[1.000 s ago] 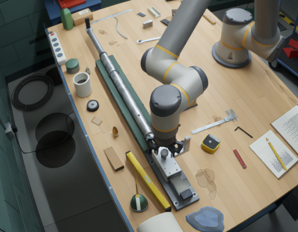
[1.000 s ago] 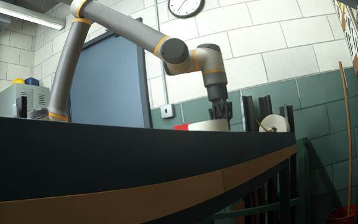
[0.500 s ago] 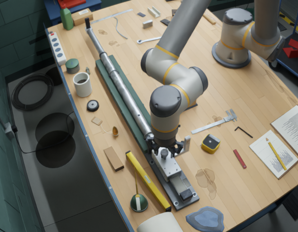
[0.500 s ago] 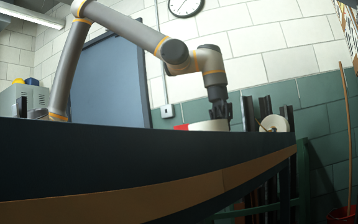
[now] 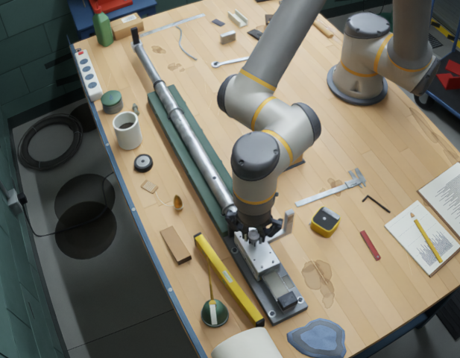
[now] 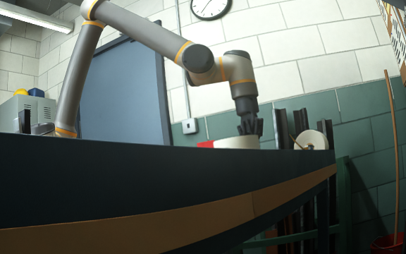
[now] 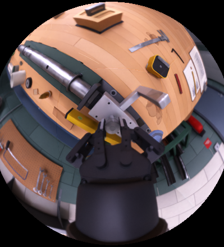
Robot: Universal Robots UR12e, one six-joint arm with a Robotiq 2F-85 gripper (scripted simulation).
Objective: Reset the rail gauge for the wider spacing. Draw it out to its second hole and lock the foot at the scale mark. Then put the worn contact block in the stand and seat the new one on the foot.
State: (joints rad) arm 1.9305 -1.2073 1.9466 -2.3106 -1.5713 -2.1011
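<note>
The near end of the rail gauge's steel tube point(image 5: 183, 133) is hidden under my wrist in the side camera. The tube lies along a green pad and runs into a black collar point(image 7: 89, 96) at the light metal foot point(image 5: 257, 256). A round silver knob point(image 7: 111, 127) stands on top of the foot. A grey lever handle point(image 7: 149, 96) sticks out to the foot's right. A dark contact block point(image 5: 287, 300) sits at the near end of the grey base plate. A tan stand point(image 7: 98, 15) with a dark block sits farther back on the bench. My gripper point(image 7: 111, 125) is straight above the foot and open over the knob.
A yellow spirit level point(image 5: 228, 279) lies left of the base plate. A yellow tape measure point(image 5: 325, 221), a caliper point(image 5: 330, 190), a hex key point(image 5: 375, 203) and a red marker point(image 5: 370, 245) lie to the right. A white cup point(image 5: 127, 130) stands by the left bench edge.
</note>
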